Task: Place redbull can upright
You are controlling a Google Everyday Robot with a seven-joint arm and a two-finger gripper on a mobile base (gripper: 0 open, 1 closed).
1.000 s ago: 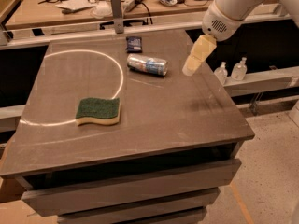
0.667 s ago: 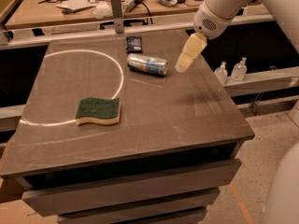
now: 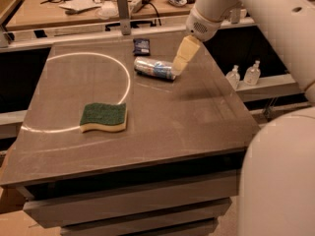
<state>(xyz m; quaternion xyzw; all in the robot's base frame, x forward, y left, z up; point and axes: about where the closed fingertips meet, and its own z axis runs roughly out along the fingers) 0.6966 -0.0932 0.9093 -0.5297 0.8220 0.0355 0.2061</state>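
The redbull can (image 3: 154, 68), silver and blue, lies on its side on the grey table (image 3: 162, 122), towards the back centre, its long axis running left to right. My gripper (image 3: 179, 67), with cream-coloured fingers (image 3: 184, 54), hangs from the white arm coming in from the upper right. Its tips are above the can's right end, not yet touching it.
A small dark-blue packet (image 3: 141, 45) lies just behind the can. A green and yellow sponge (image 3: 104, 117) lies front left, by a white curved line on the table. Two small bottles (image 3: 244, 74) stand on a shelf to the right. A cluttered bench runs behind.
The gripper has moved left and down from the table's right side until its tips are above the can's right end. The can has not moved.
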